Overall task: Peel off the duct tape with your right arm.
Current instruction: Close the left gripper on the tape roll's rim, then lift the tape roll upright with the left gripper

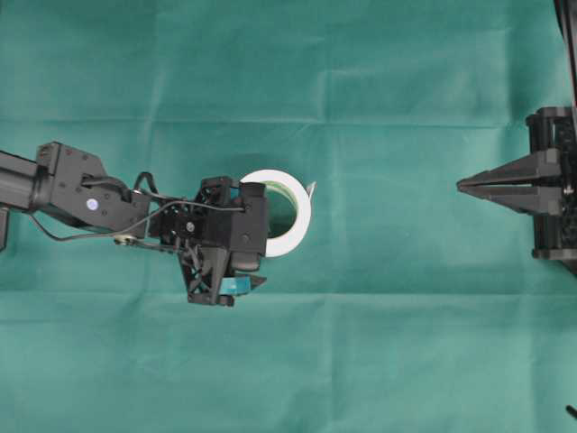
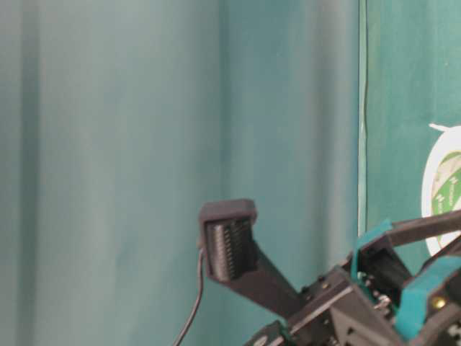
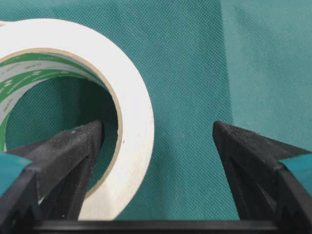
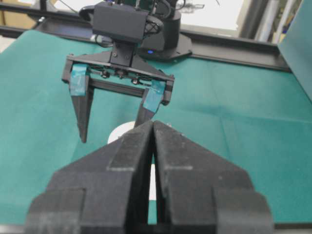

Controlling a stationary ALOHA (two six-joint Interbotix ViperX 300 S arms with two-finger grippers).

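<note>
Right gripper point(image 4: 153, 127): two pointed fingers pressed together, nothing between them, tips aimed across the table toward the other arm. In the overhead view it point(image 1: 462, 184) sits at the far right edge, well apart from the tape.

Left gripper point(image 3: 158, 131): fingers spread wide, holding nothing. One finger point(image 3: 73, 156) reaches into the ring's hole, the other point(image 3: 248, 161) stands outside over bare cloth, so the roll's near wall lies between them; contact with the inner finger cannot be told. Teal pads show on the finger bases. From above, the left gripper point(image 1: 252, 257) covers the roll's left side.

Duct tape point(image 1: 293, 215): white roll lying flat on the green cloth point(image 1: 406, 343), near the middle of the table, slightly left. Greenish printed core visible inside point(image 3: 34, 78). A short loose tab point(image 1: 312, 188) sticks out at the roll's upper right edge in the overhead view.

Table-level view: only part of the roll point(image 2: 443, 191) shows at the right edge, behind black gripper parts.
</note>
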